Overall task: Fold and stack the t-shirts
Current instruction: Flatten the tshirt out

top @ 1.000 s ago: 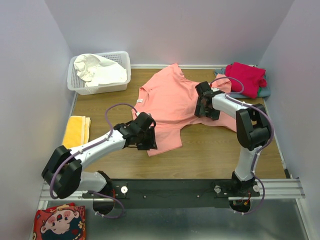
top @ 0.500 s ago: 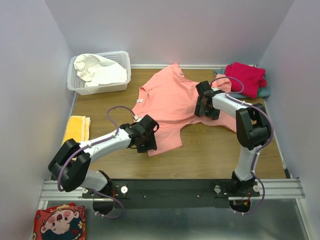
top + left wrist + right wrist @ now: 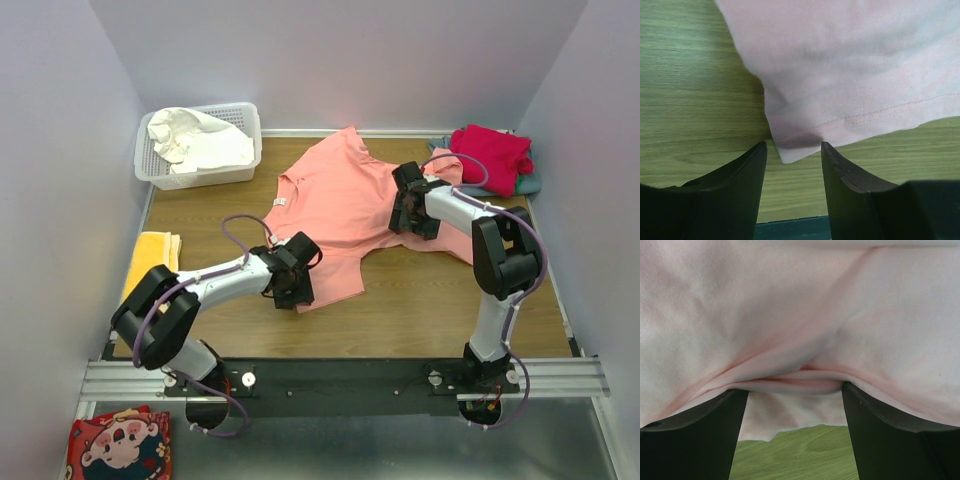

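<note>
Salmon-pink t-shirt (image 3: 335,205) spread, rumpled | left gripper (image 3: 793,148) gaping astride hem corner; right gripper (image 3: 794,390) gaping over fold

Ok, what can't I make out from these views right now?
Top view: grey-blue shirt, mostly buried under the red shirt.
Top view: fingertips of the left tool, hidden by its own wrist.
Right wrist view: fingertips of the right tool, draped by the pink shirt.
Top view: printed cloth, cut by the bottom edge.
</note>
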Controlling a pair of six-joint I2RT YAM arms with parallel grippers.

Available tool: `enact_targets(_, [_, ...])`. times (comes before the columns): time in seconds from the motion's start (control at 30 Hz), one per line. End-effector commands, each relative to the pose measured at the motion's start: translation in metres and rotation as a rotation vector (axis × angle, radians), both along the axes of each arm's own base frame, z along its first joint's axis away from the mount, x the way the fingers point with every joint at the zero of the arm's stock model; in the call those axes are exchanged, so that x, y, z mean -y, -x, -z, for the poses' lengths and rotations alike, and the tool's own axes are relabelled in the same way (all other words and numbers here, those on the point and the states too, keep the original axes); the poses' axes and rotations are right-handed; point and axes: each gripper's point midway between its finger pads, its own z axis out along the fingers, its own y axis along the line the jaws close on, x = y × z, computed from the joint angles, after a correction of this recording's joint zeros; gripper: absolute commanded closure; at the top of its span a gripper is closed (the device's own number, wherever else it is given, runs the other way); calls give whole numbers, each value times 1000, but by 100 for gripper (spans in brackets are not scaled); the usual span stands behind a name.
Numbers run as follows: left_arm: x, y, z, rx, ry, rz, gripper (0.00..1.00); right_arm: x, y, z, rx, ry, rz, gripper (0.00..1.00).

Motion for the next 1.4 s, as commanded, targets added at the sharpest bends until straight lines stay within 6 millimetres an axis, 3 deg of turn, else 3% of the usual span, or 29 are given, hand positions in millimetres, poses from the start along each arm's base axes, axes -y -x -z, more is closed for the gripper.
enact_targets(0.0, [-4,-1,16,-16,-75,9,43,3,24,28,-103,2,-1,15])
enact_targets(0.17, [-2,0,21,-28,-145,37,44,4,26,25,-92,-2,4,15])
enact_targets(0.47, [-22,16,22,-48,-229,11,74,6,30,27,-90,1,10,16])
enact_targets(0.7, [-34,25,11,-40,-230,-31,78,7,33,29,-91,2,6,16])
enact_targets(0.8, [-40,27,7,-37,-244,-47,90,6,33,28,-89,-1,5,16])
enact_targets(0.83, [-43,27,6,-27,-254,-57,99,6,33,27,-88,-3,3,16])
enact_targets(1.07, [-64,12,-21,54,-313,-142,100,5,29,1,-30,-16,-29,14])
enact_targets(1.17, [-74,-2,-33,91,-316,-191,100,11,28,-25,40,-6,-26,11])
enact_targets(1.33, [-101,-19,-50,142,-330,-267,100,35,46,-54,103,59,35,8])
enact_targets(1.37, [-109,-24,-54,152,-330,-300,100,39,54,-51,90,72,48,8])
